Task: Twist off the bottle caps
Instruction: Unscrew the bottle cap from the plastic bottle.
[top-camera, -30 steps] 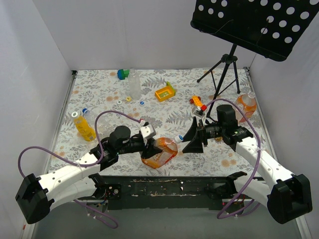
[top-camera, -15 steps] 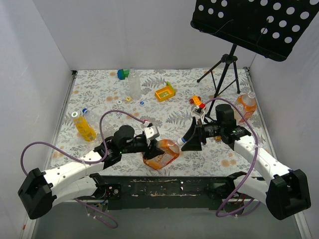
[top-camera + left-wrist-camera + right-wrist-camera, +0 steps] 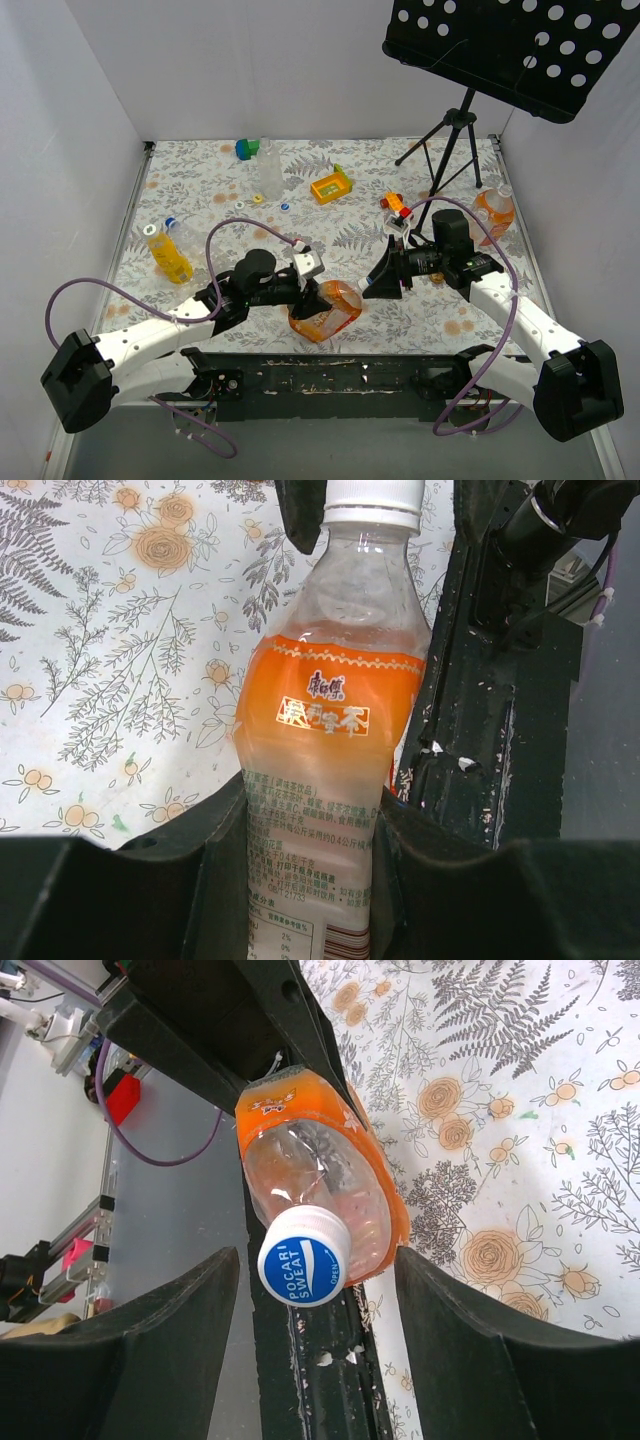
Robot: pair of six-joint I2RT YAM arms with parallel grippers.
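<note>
Cap (image 3: 304, 1257): white with blue print, screwed on 1 orange-labelled bottle (image 3: 325, 310) at the near-centre edge of the table (image 3: 200, 190), neck pointing right. Left gripper (image 3: 308, 292) is clamped on the bottle body. Right gripper (image 3: 315, 1265) stands partly open, 1 finger each side of the cap, neither touching.

We had 3 views. The top external camera sat high beyond the near edge of the table (image 3: 340, 235) and looked down over all of it toward the far edge. The left wrist camera looked from close range along the bottle (image 3: 320, 720) by the near edge. The right wrist camera faced its cap (image 3: 303, 1257) end-on, equally close. All 3 shared that bottle.
</note>
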